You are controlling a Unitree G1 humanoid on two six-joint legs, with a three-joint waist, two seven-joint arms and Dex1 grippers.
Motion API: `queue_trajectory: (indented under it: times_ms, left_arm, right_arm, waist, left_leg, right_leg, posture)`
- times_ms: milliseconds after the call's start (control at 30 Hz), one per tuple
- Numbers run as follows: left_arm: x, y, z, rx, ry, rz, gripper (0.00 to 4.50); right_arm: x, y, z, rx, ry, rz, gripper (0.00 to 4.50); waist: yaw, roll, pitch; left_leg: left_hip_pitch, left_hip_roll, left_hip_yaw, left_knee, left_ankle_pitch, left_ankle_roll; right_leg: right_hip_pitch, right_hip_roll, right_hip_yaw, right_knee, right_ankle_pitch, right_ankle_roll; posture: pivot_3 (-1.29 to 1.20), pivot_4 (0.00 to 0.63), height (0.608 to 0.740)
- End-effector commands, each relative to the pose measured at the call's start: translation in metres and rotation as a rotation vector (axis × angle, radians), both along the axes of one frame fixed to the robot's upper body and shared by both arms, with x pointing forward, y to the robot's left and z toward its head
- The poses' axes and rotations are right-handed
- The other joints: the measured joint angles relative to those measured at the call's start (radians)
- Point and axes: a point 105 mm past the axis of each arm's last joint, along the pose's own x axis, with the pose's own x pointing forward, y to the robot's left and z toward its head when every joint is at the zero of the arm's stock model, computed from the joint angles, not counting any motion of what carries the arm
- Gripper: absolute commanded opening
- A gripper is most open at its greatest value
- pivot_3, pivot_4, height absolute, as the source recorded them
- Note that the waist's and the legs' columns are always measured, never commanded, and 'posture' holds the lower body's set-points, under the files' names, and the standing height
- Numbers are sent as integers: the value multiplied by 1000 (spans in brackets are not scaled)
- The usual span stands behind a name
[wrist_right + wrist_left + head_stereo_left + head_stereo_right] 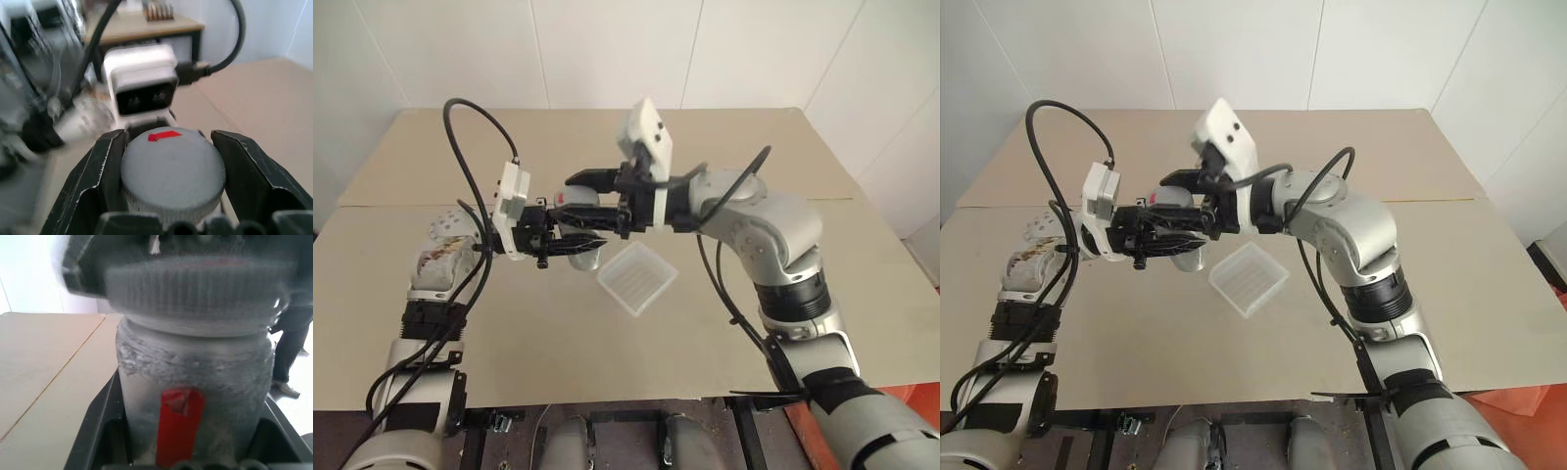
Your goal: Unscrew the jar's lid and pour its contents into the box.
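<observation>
The silvery-grey jar (195, 367) with a red stripe hangs in the air above the table, and my left gripper (570, 235) is shut on its body. Its black fingers (98, 431) press the jar from both sides. The ribbed grey lid (172, 169) with a red mark sits on top of the jar. My right gripper (582, 201) reaches in from the right and is shut on the lid, its fingers (105, 181) against the rim. The jar's contents are hidden inside it. The translucent white box (636, 277) lies on the table just below and right of the jar.
The beige table (754, 323) has a seam across its middle and open surface around the box. Black cables (460, 147) loop above my left arm and another hangs by my right forearm. A white wall stands behind the table.
</observation>
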Motion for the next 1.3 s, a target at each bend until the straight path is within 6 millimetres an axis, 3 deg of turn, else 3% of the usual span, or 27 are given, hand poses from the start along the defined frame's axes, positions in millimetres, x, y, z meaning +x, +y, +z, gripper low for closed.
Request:
queue_trajectory:
  times_ms: [33,133,300,467,600,667,800,933,1033,1133,1300]
  left_arm:
    - [-5,1,2,22,-47,-13,1983]
    - [-3,3,3,11,-52,10,1983]
    - [3,7,9,-23,-88,83,1983]
    - [11,11,17,-31,-183,199,1983]
    - [21,8,13,32,-279,291,1983]
    - [28,4,9,75,-345,339,1983]
    - [38,-4,12,97,-463,425,1983]
    - [41,-16,22,89,-722,489,1983]
    - [44,-26,23,178,-1071,495,1983]
    - [41,-40,21,227,-1339,387,1983]
    - [48,-61,2,413,-1922,76,1983]
  right_arm:
    - [1,-38,37,156,21,-39,2743]
    - [9,-64,31,151,-18,-168,2743]
    - [27,-113,-13,1,-143,-479,2743]
    - [34,-175,-116,-270,-18,-724,2743]
    - [32,-188,-163,-342,86,-749,2743]
    - [32,-191,-174,-368,109,-745,3463]
    - [26,-190,-163,-367,115,-688,4468]
    - [7,-181,-130,-338,115,-534,4468]
    - [-15,-163,-101,-273,165,-344,4468]
    - [-31,-145,-83,-288,199,-179,4468]
    - [-35,-132,-65,-331,214,-79,4468]
  waist:
    - [5,0,0]
    - [7,0,0]
    - [5,0,0]
    - [6,0,0]
    - [-6,0,0]
    - [-8,0,0]
    - [-2,0,0]
    - [7,0,0]
    - [18,0,0]
    - [21,0,0]
    - [26,0,0]
  left_leg:
    - [0,0,0,0,0,0]
    - [0,0,0,0,-1,1]
    - [0,0,0,0,-1,1]
    - [0,0,-1,-1,-1,1]
    - [1,-1,1,0,-1,1]
    - [3,-1,1,0,0,1]
    - [3,-1,1,0,0,0]
    - [2,-1,1,0,-1,1]
    - [1,-1,0,1,-1,2]
    - [2,-1,0,0,-1,2]
    - [0,-2,1,0,-2,3]
  right_leg:
    - [0,0,0,0,0,0]
    - [1,0,0,-1,0,0]
    - [0,0,0,-2,0,0]
    - [1,0,0,-4,0,1]
    - [0,0,3,-4,0,1]
    - [1,0,4,-4,0,1]
    - [1,0,4,-3,0,1]
    - [1,0,3,-5,0,1]
    - [1,0,3,-6,1,1]
    - [2,0,3,-6,1,1]
    - [1,-2,1,-6,2,2]
  posture:
    - [0,150,740]
    - [0,150,740]
    - [0,150,740]
    - [0,150,740]
    - [0,150,740]
    - [0,150,740]
    - [0,150,740]
    - [0,150,740]
    - [0,150,740]
    - [0,150,740]
    - [0,150,740]
